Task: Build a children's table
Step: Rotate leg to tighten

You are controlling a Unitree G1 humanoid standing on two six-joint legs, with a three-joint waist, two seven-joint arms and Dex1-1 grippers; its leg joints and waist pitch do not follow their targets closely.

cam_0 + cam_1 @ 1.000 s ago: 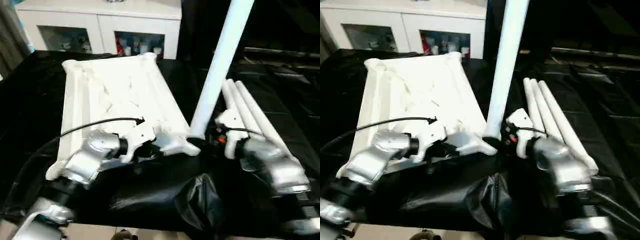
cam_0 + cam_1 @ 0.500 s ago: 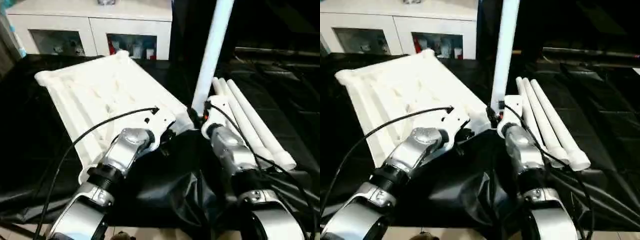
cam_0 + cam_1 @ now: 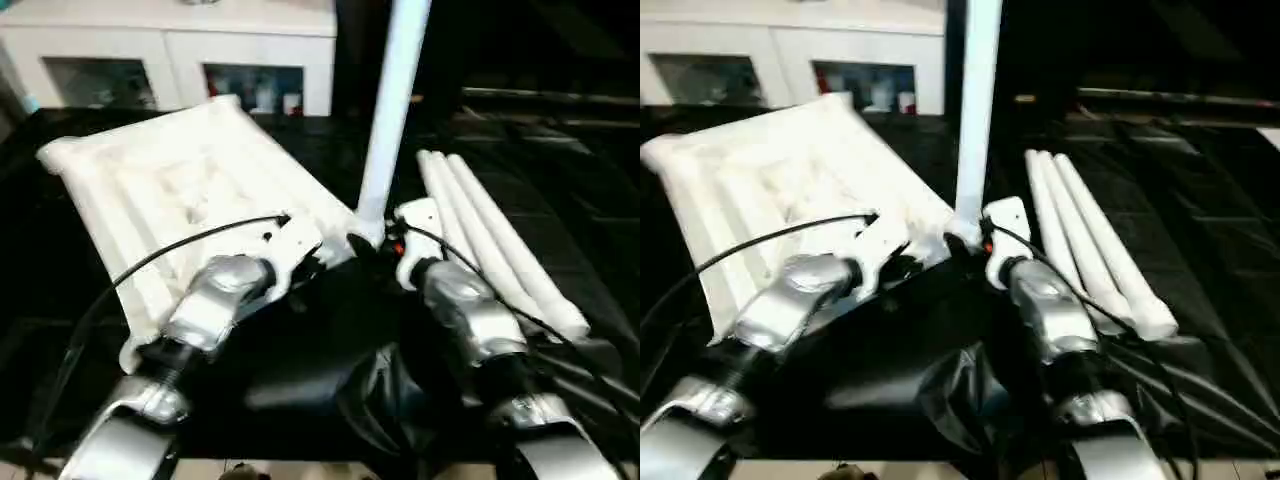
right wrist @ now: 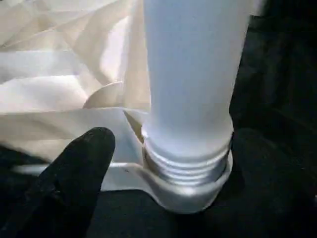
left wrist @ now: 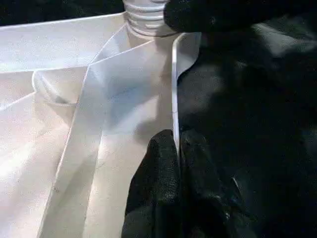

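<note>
Leg (image 4: 190,84) upright in tabletop (image 3: 170,190) socket (image 4: 185,191) (threads showing)

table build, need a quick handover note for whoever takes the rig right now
Left gripper: shut on the raised rim of the tabletop, near the corner where the leg stands.
Right gripper: open, fingers either side of the upright leg at its base, not clamping it.
Tabletop lies underside up on the black cloth. The upright leg sits in the near corner socket, with some thread showing above the socket. Three spare legs lie side by side to the robot's right of it.
Done: first leg placed in its socket.
Left: likely finish screwing that leg down, then fit the other three.
</note>
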